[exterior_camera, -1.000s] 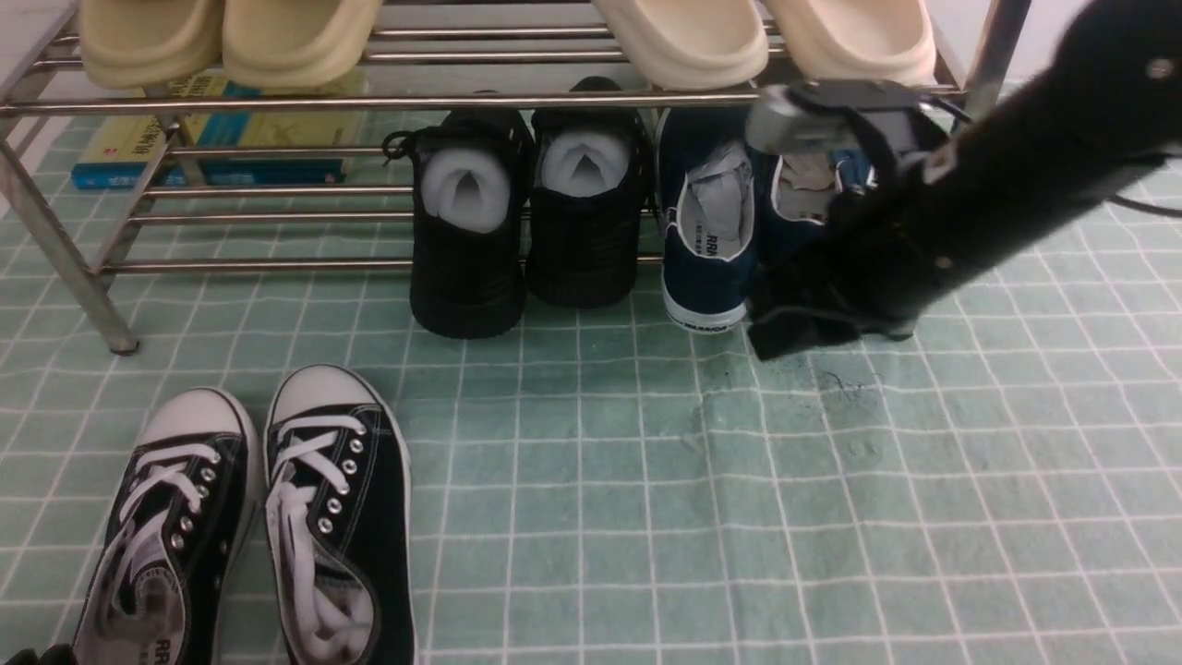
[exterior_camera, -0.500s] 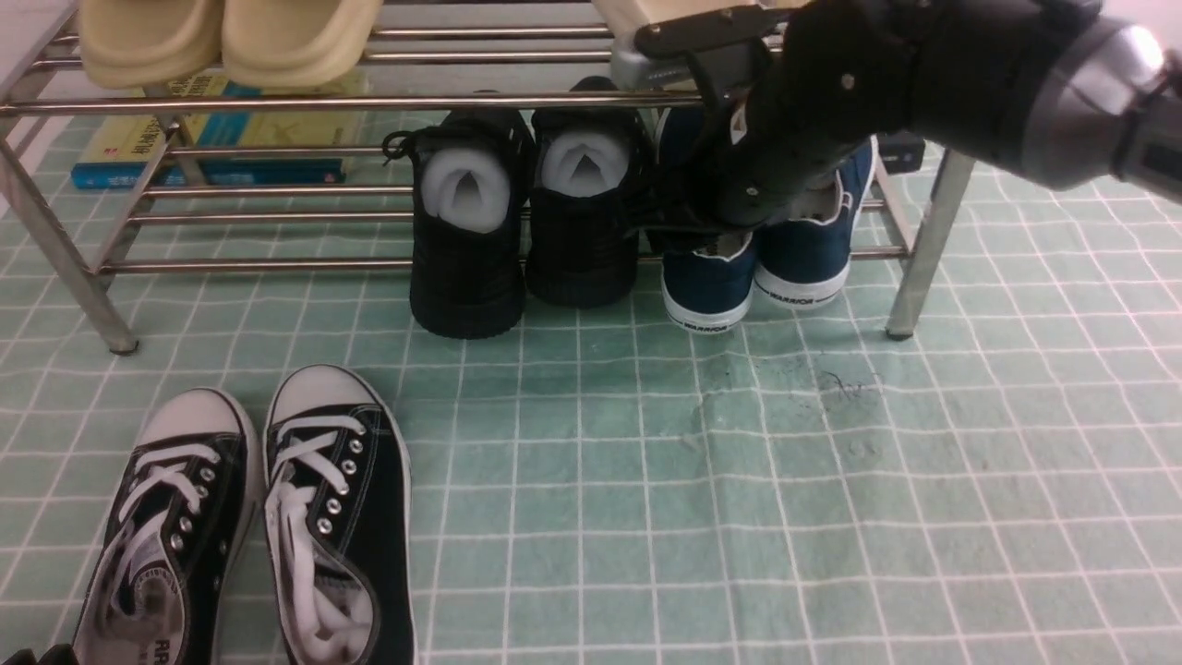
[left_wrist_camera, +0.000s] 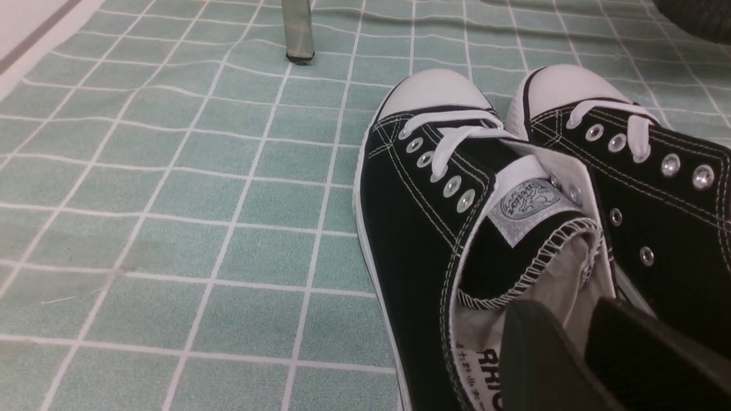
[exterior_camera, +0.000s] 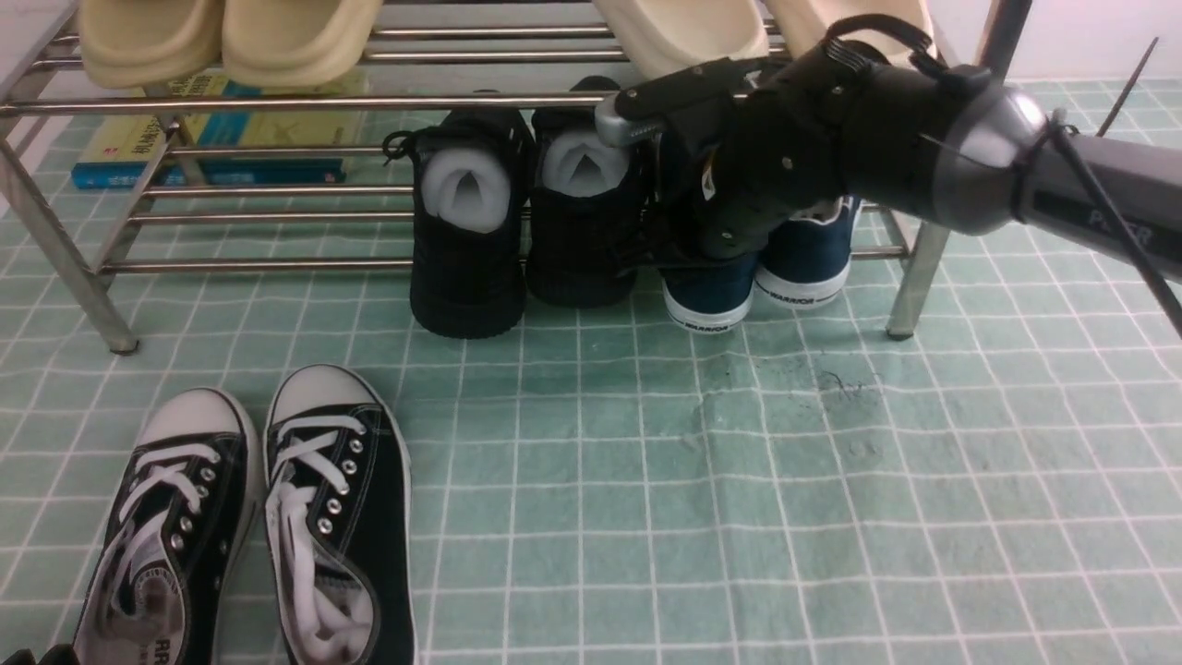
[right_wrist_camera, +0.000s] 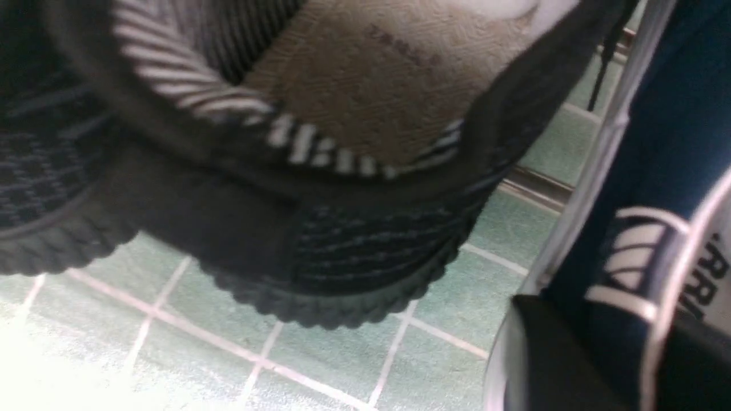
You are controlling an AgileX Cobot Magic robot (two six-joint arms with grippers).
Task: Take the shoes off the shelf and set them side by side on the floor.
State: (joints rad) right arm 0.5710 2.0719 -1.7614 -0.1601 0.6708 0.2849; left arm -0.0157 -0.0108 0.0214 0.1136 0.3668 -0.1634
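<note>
shoes (exterior_camera: pixel 802 259) on shelf (exterior_camera: pixel 277 265), heels outward; one side wall straddled by right gripper (right_wrist_camera: pixel 617 325), clamping not discernible; left gripper (left_wrist_camera: pixel 594 354), partly open, well apart.

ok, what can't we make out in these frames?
- Right gripper: in the front view the navy shoes hide the tips. The right wrist view is blurred and cropped, so its grip on the navy shoes is unclear.
- Left gripper: the left wrist view's frame edge crops it, so how far it is open is unclear.
- Navy shoes' openings: hidden behind the right arm in the front view.
- Shelf top tier: cut off by the front view's upper edge.
</note>
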